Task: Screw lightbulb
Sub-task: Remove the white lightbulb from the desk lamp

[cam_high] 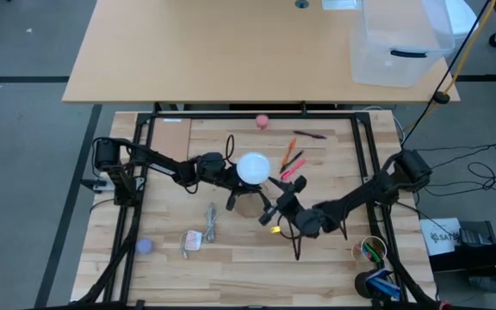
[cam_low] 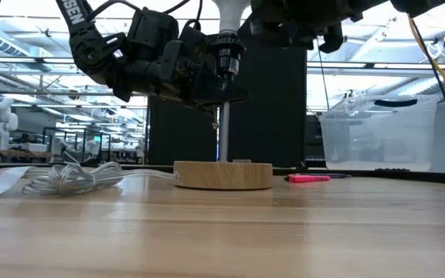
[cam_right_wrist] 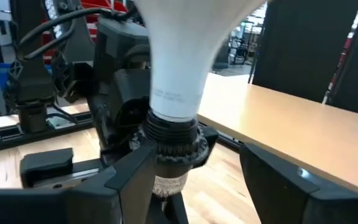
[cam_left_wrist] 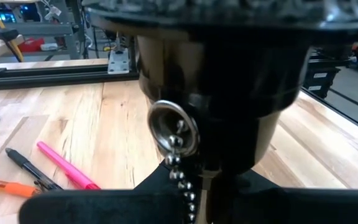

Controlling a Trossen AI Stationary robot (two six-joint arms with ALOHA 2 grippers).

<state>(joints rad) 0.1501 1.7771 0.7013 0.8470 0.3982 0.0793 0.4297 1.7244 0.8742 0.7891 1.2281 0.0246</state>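
The white lightbulb (cam_high: 253, 166) stands upright with its neck (cam_right_wrist: 176, 81) in the black socket (cam_right_wrist: 173, 146) of a lamp. The socket tops a thin post (cam_low: 223, 139) on a round wooden disc (cam_low: 222, 174). The bulb's screw base is hidden in the socket. My left gripper (cam_high: 233, 182) comes from the table's left and is shut on the post just under the socket. My right gripper (cam_right_wrist: 197, 183) comes from the right, level and open. Its fingers (cam_right_wrist: 126, 177) are still short of the socket's ridged collar. My left gripper pinches the lamp's post (cam_left_wrist: 207, 186) between its two fingers, right below the socket with its bead chain (cam_left_wrist: 178, 168). It comes in about level from the table's left, the fingers lying across the upright post. The disc rests flat on the table.
Pens and a pink marker (cam_high: 293, 162) lie beyond the lamp, with a pink ball (cam_high: 263, 120) at the far edge. A coiled cable (cam_high: 212, 220), a white packet (cam_high: 192, 239) and a blue ball (cam_high: 145, 246) lie near left. A cup of pens (cam_high: 373, 250) stands near right.
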